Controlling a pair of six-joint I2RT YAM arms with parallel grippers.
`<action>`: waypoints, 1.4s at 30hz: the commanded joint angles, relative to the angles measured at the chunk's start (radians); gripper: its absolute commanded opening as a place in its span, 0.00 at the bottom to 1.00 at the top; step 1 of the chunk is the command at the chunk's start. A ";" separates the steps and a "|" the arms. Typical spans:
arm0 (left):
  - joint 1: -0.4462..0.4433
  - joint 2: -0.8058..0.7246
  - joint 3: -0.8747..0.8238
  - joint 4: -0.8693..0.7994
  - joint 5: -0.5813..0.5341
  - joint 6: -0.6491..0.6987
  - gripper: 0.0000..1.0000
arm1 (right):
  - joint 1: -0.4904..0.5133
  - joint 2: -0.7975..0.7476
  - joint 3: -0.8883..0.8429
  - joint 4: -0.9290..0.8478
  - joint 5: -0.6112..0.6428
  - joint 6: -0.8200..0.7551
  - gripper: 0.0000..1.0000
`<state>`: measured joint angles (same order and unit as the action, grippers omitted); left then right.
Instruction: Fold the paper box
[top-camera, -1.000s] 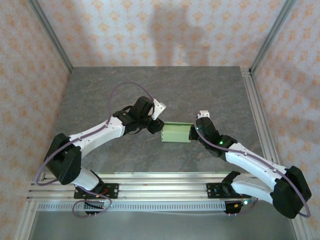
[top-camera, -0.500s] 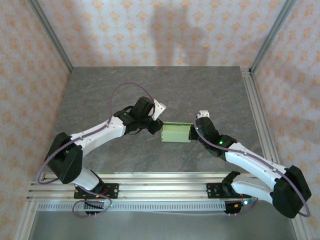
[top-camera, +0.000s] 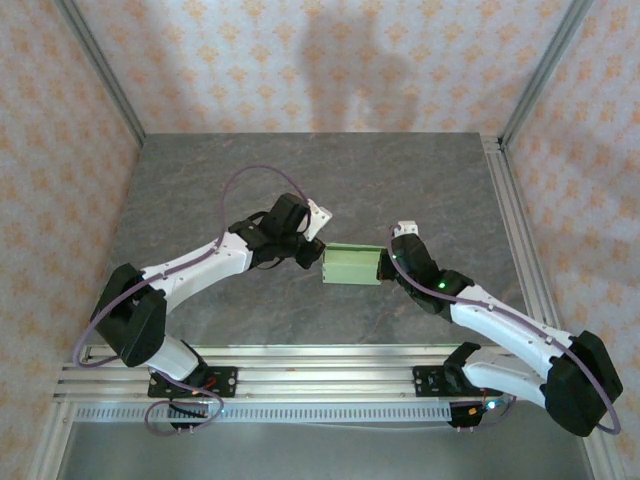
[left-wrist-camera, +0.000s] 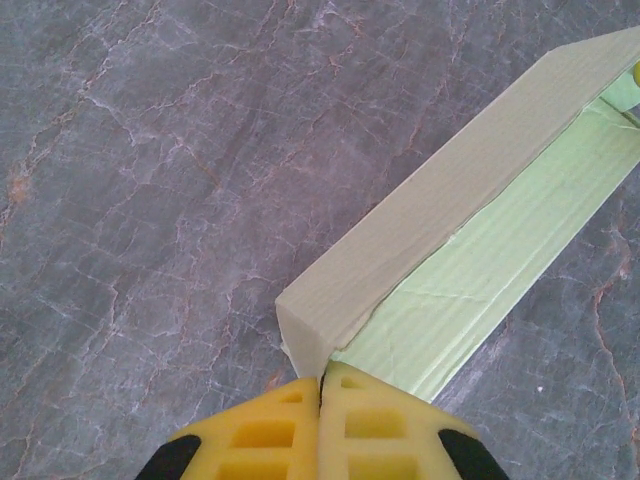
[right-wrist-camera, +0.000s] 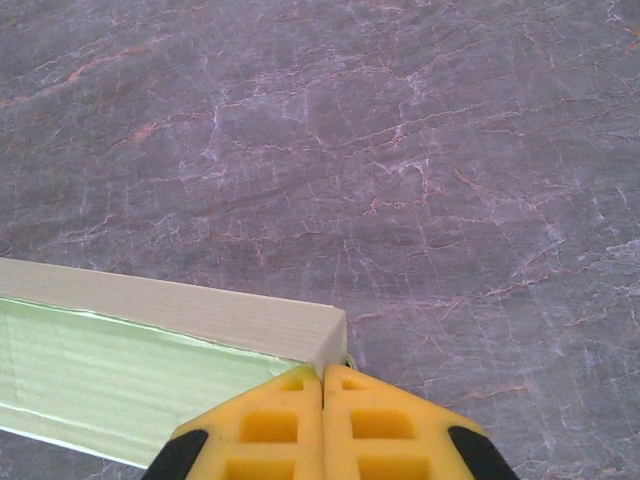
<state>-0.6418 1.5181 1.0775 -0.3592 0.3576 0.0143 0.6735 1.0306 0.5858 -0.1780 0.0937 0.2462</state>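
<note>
My left claw (left-wrist-camera: 322, 398) now pinches fully shut at the left end of the box (top-camera: 352, 266), mid-table (top-camera: 200, 190), matching the right claw (right-wrist-camera: 322, 388), also shut, at the right end, so I judge both ends braced for tucking.

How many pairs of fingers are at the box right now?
2. The left fingers are shut at the paper box's left end; the right fingers are shut at its right end. Whether either pair pinches a flap is unclear.
</note>
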 joint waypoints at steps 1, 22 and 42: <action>-0.008 0.004 0.064 -0.052 -0.019 -0.059 0.03 | 0.011 0.009 0.016 -0.023 0.004 -0.010 0.00; -0.022 0.087 0.198 -0.182 -0.025 -0.285 0.00 | 0.033 0.022 0.014 -0.026 0.038 -0.015 0.00; -0.022 0.133 0.271 -0.263 -0.051 -0.281 0.00 | 0.040 -0.001 0.032 -0.035 0.077 -0.012 0.01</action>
<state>-0.6548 1.6459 1.3346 -0.6113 0.3283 -0.2714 0.7017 1.0542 0.5869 -0.1825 0.1581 0.2390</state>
